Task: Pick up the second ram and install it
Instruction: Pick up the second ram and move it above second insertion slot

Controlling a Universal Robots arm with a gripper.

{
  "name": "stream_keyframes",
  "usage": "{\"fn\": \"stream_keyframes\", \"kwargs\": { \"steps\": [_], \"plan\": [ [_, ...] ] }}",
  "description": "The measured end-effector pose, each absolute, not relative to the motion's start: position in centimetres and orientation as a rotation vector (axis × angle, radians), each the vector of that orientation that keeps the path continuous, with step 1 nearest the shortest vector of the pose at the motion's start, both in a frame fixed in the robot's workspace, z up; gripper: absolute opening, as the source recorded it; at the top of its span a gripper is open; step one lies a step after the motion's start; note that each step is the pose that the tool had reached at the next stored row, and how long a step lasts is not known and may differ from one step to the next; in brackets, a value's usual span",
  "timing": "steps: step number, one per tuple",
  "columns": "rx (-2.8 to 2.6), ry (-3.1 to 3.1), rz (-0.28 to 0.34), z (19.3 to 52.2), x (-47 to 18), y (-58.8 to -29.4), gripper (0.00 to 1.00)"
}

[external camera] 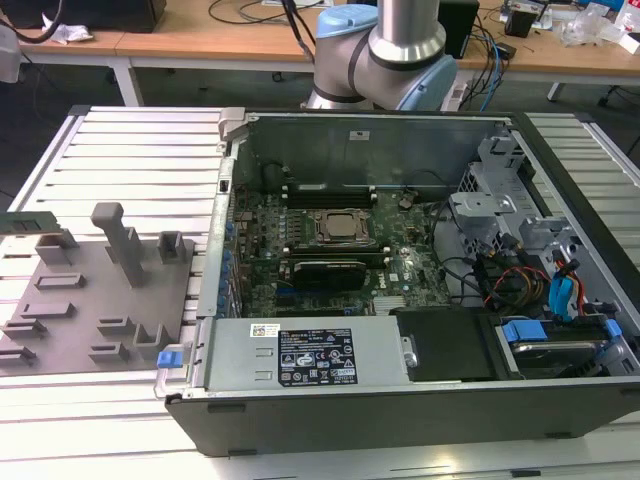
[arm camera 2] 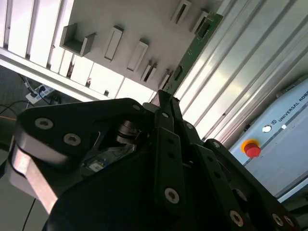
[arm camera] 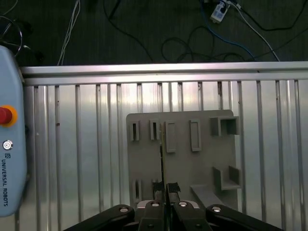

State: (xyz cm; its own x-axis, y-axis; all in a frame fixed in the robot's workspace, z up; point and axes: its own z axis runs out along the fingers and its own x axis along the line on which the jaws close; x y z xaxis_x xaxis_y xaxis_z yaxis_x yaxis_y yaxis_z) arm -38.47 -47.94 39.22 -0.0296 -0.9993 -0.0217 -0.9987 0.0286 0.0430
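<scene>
Gripper (arm camera: 166, 186) pinched closed, pointing down, arm (external camera: 385, 45) raised

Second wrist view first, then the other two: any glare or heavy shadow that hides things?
In the second wrist view, glare streaks the slatted table and the hand is a dark, underlit mass, yet the second ram reads clearly; in the first wrist view, the grey fixture plate is evenly lit; in the exterior view, shadow dims the inside of the computer case.

A ribbed metal worktop (external camera: 130, 150) stands on a dark floor (arm camera: 144, 29), with pale wooden desks (external camera: 200, 40) along the back.
</scene>
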Motion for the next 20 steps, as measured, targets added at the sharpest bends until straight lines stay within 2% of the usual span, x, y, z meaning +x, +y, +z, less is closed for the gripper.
{"fn": "stream_keyframes", "kwargs": {
  "steps": [10, 20],
  "plan": [
    [2.181, -2.245, -0.078, 41.7, -38.5, -47.5, 0.13],
    [2.183, -2.247, -0.084, 42.5, -38.5, -46.9, 0.13]
  ]
}}
